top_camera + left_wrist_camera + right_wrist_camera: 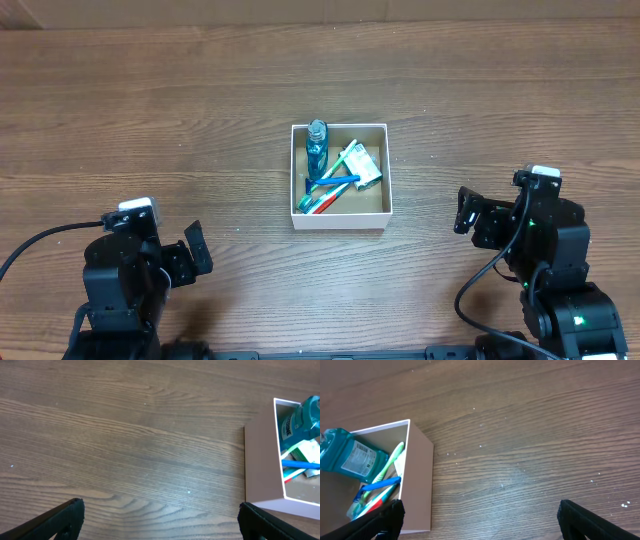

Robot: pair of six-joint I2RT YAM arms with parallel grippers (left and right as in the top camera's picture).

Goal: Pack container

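Note:
The container (339, 218) is a small white-walled box with a brown floor at the table's middle. Inside lie a blue mouthwash bottle (317, 146), several toothbrushes (328, 192) and a small white-green tube or packet (360, 165). The container also shows at the right edge of the left wrist view (262, 465) and at the left of the right wrist view (418, 480). My left gripper (191, 256) is open and empty at the front left, well away from the container. My right gripper (465, 213) is open and empty, to the right of the container.
The wood-grain table (150, 120) runs in all directions around the container. A lighter strip (320, 10) lies along the far edge. A black cable (40, 240) trails from the left arm at the front left.

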